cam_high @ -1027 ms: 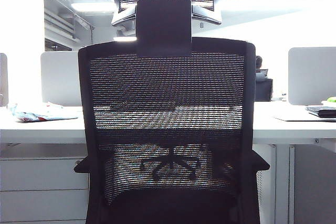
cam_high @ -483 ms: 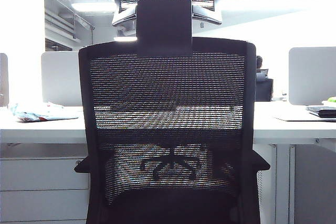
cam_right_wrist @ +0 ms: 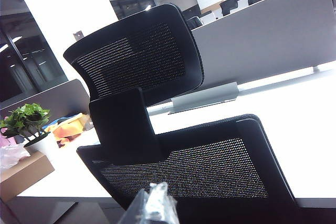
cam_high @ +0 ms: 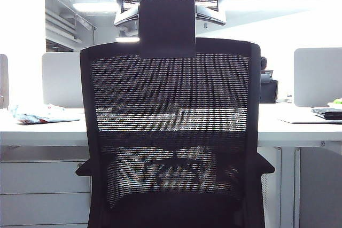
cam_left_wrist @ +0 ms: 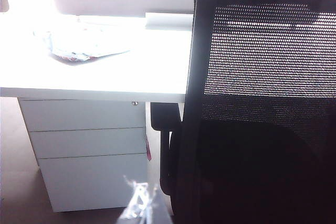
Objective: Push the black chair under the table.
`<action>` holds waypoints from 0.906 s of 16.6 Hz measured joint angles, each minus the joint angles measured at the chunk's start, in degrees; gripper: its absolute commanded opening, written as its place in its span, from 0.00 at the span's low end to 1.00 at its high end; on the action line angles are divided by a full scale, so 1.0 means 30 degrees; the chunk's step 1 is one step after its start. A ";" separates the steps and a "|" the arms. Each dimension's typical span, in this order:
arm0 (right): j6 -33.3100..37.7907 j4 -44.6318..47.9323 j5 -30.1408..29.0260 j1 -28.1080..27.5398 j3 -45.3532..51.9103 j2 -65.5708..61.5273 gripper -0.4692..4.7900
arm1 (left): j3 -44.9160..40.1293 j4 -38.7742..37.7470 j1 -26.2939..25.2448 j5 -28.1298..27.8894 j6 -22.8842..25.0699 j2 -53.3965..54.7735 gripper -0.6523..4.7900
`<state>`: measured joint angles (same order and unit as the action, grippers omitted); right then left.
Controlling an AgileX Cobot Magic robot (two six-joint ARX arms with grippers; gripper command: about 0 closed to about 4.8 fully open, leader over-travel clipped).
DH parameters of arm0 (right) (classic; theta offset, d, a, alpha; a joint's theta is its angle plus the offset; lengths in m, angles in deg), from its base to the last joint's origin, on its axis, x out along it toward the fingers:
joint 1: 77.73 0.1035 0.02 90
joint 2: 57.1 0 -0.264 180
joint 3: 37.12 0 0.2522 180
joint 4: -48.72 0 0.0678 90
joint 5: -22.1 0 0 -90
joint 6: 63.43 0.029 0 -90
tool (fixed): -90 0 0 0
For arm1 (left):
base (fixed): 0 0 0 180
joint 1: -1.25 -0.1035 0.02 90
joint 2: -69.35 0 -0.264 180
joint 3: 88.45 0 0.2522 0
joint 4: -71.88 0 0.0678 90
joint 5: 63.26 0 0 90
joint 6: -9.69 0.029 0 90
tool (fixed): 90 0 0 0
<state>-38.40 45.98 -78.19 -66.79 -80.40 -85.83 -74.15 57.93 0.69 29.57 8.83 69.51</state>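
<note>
White table [cam_high: 43, 132], black chair [cam_left_wrist: 262, 103] beside left tool [cam_left_wrist: 137, 203], right tool [cam_right_wrist: 152, 203]

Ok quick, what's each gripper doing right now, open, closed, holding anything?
Left gripper: only blurred fingertips show, beside the black chair; closed, holding nothing.
Right gripper: blurred tips behind the chair's back; closed, holding nothing.

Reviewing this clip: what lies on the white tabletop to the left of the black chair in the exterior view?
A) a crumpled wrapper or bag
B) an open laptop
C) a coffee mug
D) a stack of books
A: a crumpled, light printed wrapper lies on the table, left of the black chair; neither gripper is clearly visible.
</note>
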 measured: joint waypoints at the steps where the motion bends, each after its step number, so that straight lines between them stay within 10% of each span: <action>1: 0.0000 0.0000 0.0000 0.0000 0.0000 0.0000 0.08 | 0.0000 0.0000 0.0000 0.0000 0.0000 0.0007 0.11; 8: -0.0291 -0.0036 0.0000 0.0000 0.0000 0.0015 0.08 | 0.0000 0.0000 0.0000 0.0000 0.0000 0.0007 0.11; 15: -0.9610 -0.6040 0.0750 -0.1916 0.0546 0.3009 0.08 | 0.0000 0.0007 0.0000 0.0000 0.0007 0.0007 0.11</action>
<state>-67.23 27.86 -75.94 -72.54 -78.76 -76.80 -74.15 57.95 0.69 29.57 8.85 69.54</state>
